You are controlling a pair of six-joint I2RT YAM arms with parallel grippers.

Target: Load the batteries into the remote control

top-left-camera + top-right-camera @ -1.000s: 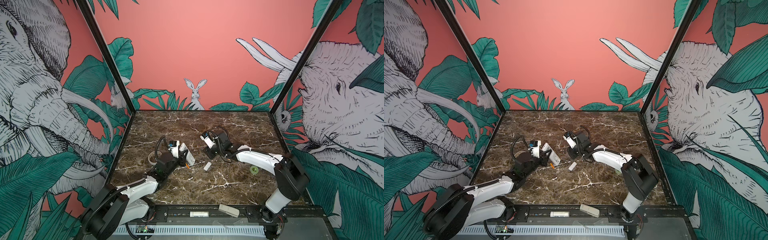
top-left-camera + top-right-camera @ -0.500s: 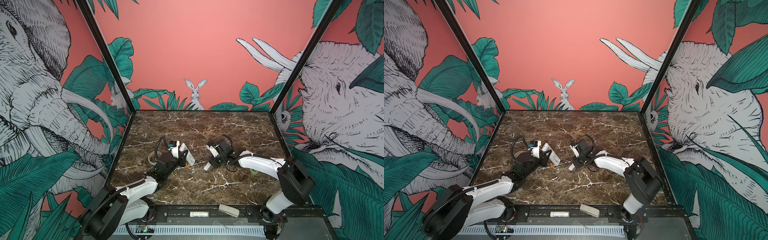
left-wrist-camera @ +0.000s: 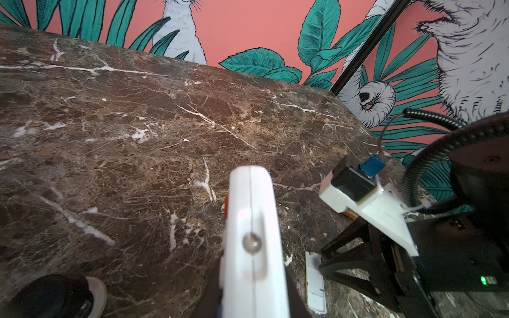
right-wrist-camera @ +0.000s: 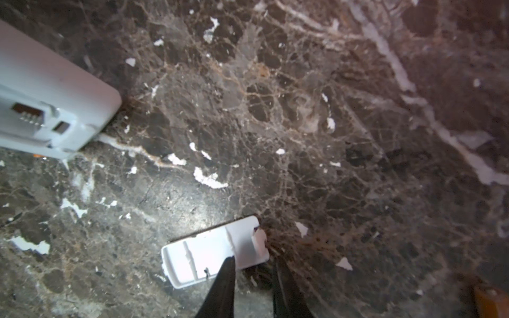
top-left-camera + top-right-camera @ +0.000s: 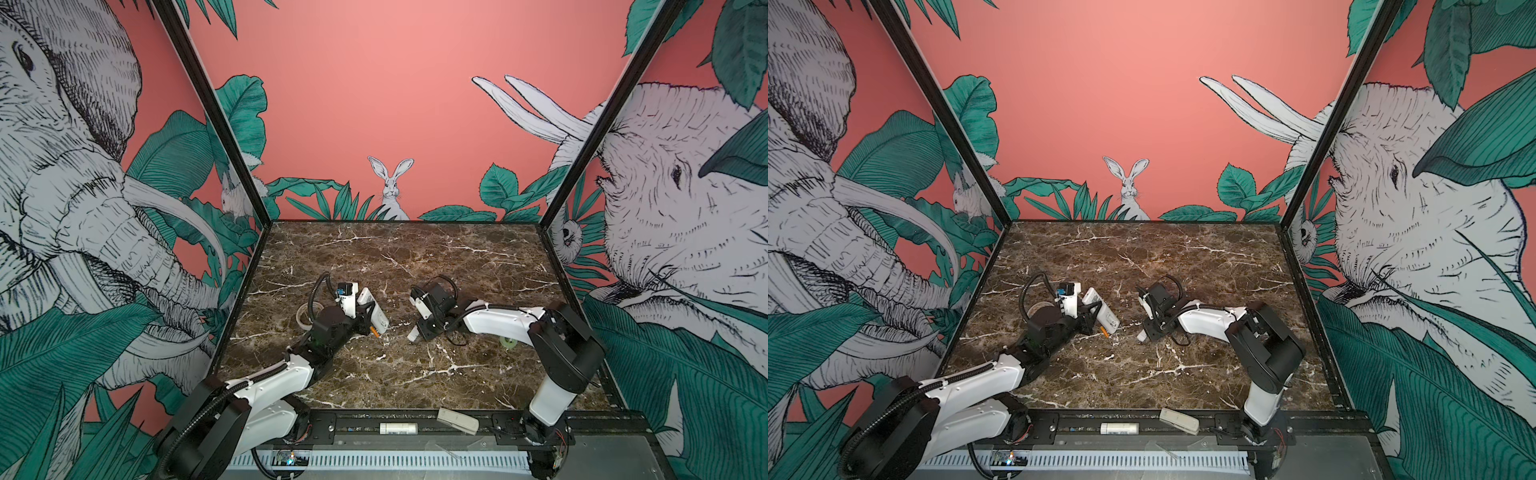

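Jaws first: my left pair is clamped on the remote control (image 5: 372, 308). My right pair stands a narrow gap apart at the battery cover (image 5: 413, 333); pinching it or not, I cannot tell. Both top views: my left gripper (image 5: 368, 319) holds the remote control tilted, its near end down by the marble table (image 5: 395, 257). One orange battery (image 5: 375, 331) shows at that low end; touching or not, unclear. My right gripper (image 5: 419, 332) points down at the cover, which lies flat on the table, near the remote control but apart from it. Left wrist view: remote control (image 3: 252, 220) seen end-on between my dark fingers (image 3: 209, 300), with an orange sliver of battery (image 3: 225, 206) at its edge. The battery cover (image 3: 315, 280) lies flat beside my right gripper's tips. Right wrist view: my fingertips (image 4: 227, 275) straddle one corner of the battery cover (image 4: 203, 256), ribbed face up. The remote control (image 4: 41, 90) shows its open battery bay with a spring contact, nothing seated at that end.
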